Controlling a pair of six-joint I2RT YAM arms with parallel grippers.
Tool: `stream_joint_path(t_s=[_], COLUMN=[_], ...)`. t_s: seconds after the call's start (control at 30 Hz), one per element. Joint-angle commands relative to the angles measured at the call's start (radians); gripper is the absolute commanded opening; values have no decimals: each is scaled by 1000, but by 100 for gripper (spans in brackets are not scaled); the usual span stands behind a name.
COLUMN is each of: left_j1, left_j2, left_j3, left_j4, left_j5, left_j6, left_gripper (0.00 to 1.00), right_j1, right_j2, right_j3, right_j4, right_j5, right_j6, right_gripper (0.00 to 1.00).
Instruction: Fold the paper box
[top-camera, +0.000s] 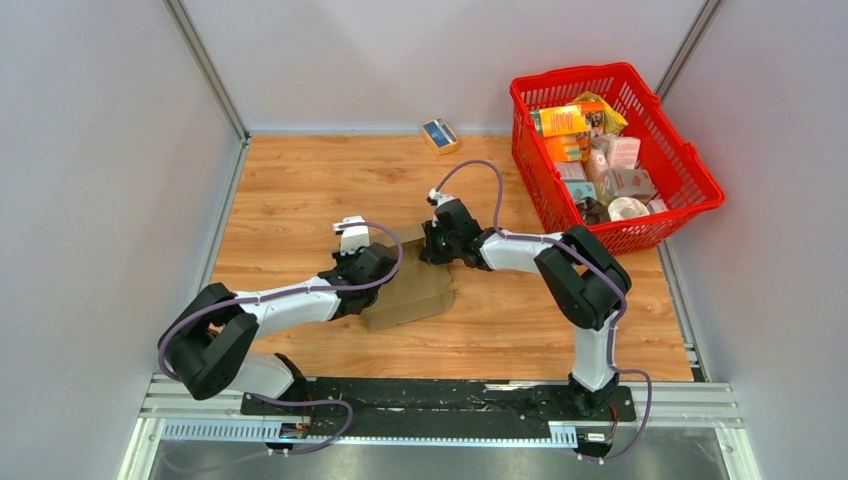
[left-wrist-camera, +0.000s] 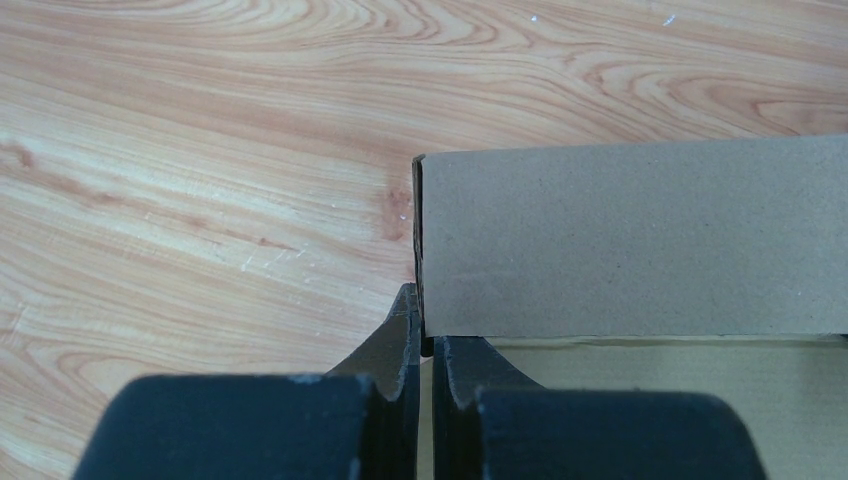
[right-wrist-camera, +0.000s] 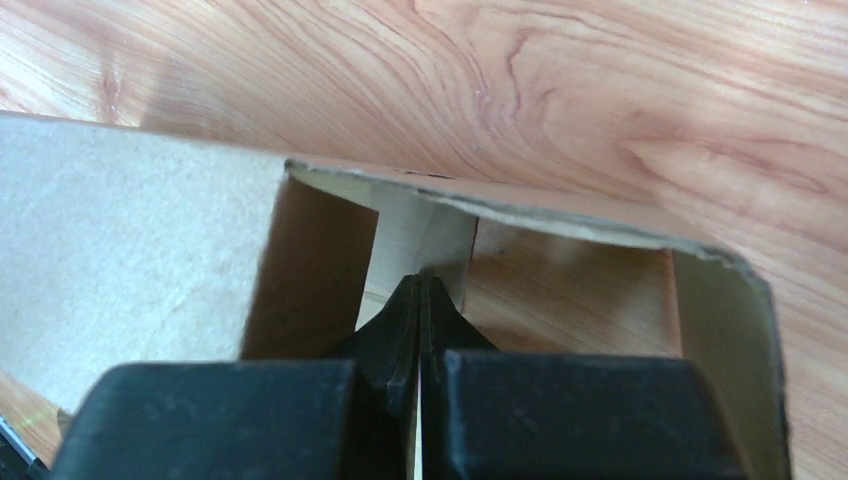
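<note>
A: Where's the paper box (top-camera: 412, 290)?
B: Mid table (top-camera: 300, 190), btwn your arms. Left gripper (left-wrist-camera: 426, 335) pinches its wall edge. Right gripper (right-wrist-camera: 420, 290): fingers pressed together inside the open end.

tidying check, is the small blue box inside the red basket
No, the blue box lies on the table by the back wall, left of the basket and apart from it.

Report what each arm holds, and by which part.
Left gripper: box, by an upright flap's end edge. Right gripper: nothing; jaws shut.
</note>
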Motion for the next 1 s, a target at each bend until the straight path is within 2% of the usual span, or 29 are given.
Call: stream_joint_path(t_s=[0.0, 0.07, 0.13, 0.2, 0.3, 0.43, 0.57, 0.63, 0.67, 0.7, 0.8, 0.97], left_j1=[0, 0, 0, 0, 0, 0, -2, 0, 0, 0, 0, 0], left_j2=[-28, -28, -28, -29, -37, -34, -40, -43, -46, -46, -46, -45], left_j3=[-23, -25, -27, -27, -36, -30, -31, -33, -34, -34, -37, -31], left_j4=[-17, -18, -20, -26, -18, -20, -26, -27, -27, -27, -20, -20], left_j5=[13, 10, 8, 8, 7, 14, 14, 16, 16, 16, 17, 25], left_j6=[-20, -26, -29, -34, -43, -43, -41, -40, -37, -38, -37, -32], left_gripper=[0, 0, 0, 0, 0, 0, 0, 0, 0, 0, 0, 0], right_j1=[7, 5, 5, 5, 5, 8, 2, -10, -18, -27, -61, -73], right_j2=[18, -33, -149, -229, -275, -243, -241, -338, -394, -412, -401, -262], right_j3=[9, -8, -52, -83, -163, -273, -229, -241, -244, -238, -176, -59], right_j4=[-35, -93, -145, -225, -184, -86, -177, -185, -190, -205, -222, -196], right_j5=[14, 27, 33, 54, 76, 85, 119, 157, 162, 162, 157, 151], right_j6=[4, -7, -31, -59, -56, -8, -39, -59, -66, -74, -117, -198], right_gripper=[0, 1, 16, 22, 23, 20, 19, 22, 25, 39, 59, 64])
